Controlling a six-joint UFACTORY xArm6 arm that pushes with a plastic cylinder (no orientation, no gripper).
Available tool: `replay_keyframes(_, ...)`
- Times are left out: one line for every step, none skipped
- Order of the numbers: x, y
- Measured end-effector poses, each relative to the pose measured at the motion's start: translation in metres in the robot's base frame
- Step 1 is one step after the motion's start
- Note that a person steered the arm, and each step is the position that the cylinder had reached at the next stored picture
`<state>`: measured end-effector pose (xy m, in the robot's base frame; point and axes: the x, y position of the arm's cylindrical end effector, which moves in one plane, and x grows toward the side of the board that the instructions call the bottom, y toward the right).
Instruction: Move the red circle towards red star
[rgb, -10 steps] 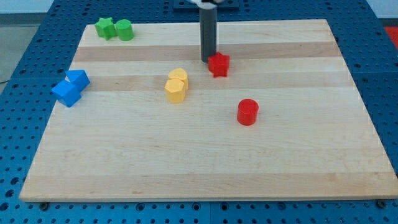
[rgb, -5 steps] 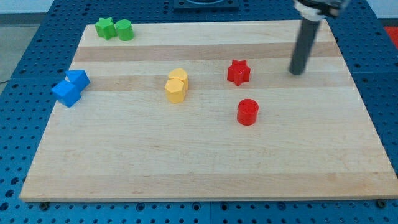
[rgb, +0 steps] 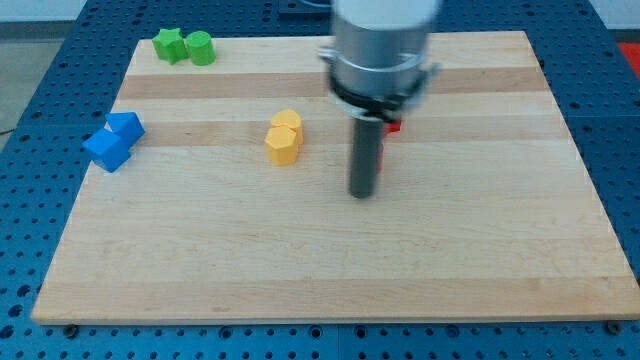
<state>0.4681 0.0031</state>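
My tip (rgb: 362, 196) rests on the wooden board (rgb: 480, 250) a little right of its middle. The arm's grey body fills the view's top centre above it. A small patch of red (rgb: 392, 126) shows just right of the rod, under the arm's body. I cannot tell whether it belongs to the red star or the red circle. A second sliver of red shows below that patch, along the rod's right edge, as the arm and rod hide the rest.
Two yellow blocks (rgb: 284, 137) sit together left of the rod. Two blue blocks (rgb: 113, 140) lie near the board's left edge. A green star (rgb: 169, 44) and a green cylinder (rgb: 200, 47) sit at the top left corner.
The rod swung from the board's upper right to just right of its middle. The red circle no longer shows at its earlier spot. The red star is now mostly hidden.
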Motion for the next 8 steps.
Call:
replay_keyframes(0.002,-0.014)
replay_keyframes(0.018,-0.008)
replay_keyframes(0.022,0.012)
replay_keyframes(-0.013,0.012)
replay_keyframes(-0.037,0.012)
replay_keyframes(-0.011,0.017)
replay_keyframes(0.008,0.053)
replay_keyframes(-0.012,0.067)
